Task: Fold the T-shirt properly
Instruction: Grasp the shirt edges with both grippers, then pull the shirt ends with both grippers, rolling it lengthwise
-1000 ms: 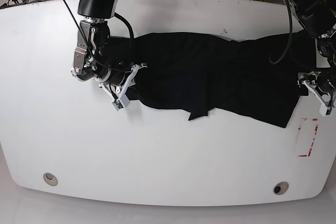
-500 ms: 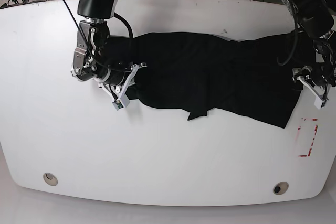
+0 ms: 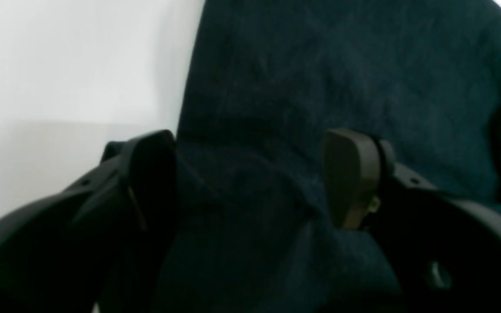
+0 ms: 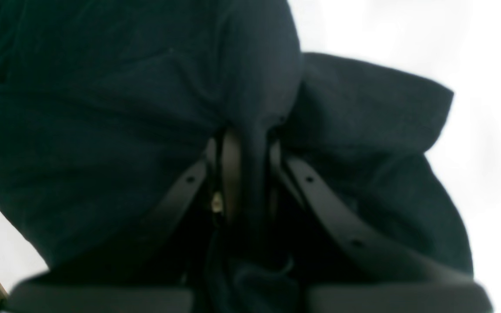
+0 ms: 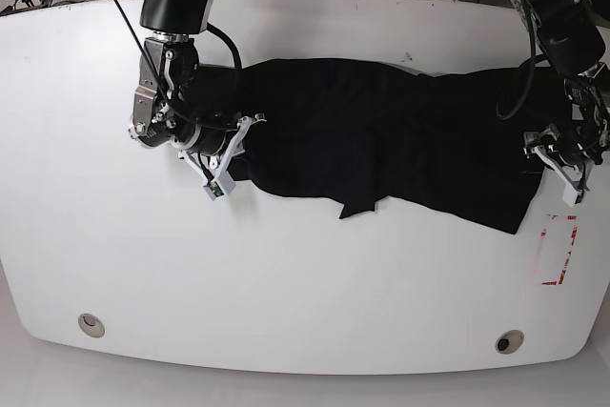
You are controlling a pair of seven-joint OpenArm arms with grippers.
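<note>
The black T-shirt (image 5: 381, 131) lies stretched left to right across the back half of the white table (image 5: 305, 274). At its left end my right gripper (image 5: 221, 148) is shut on a bunched fold; the right wrist view shows that gripper (image 4: 246, 174) pinching a ridge of the dark cloth (image 4: 102, 87). At the shirt's right end is my left gripper (image 5: 553, 154). Seen from the left wrist, the left gripper (image 3: 250, 178) is open, its fingers (image 3: 350, 174) wide apart over the cloth (image 3: 320, 65), close to the shirt's edge. It holds nothing.
A red-outlined rectangle (image 5: 559, 250) is marked on the table just in front of the left gripper. Two round holes (image 5: 91, 324) (image 5: 509, 341) sit near the front edge. Cables hang behind the table's far edge.
My left gripper has moved down a little, still over the shirt's right end. The right arm and the shirt have stayed still.
</note>
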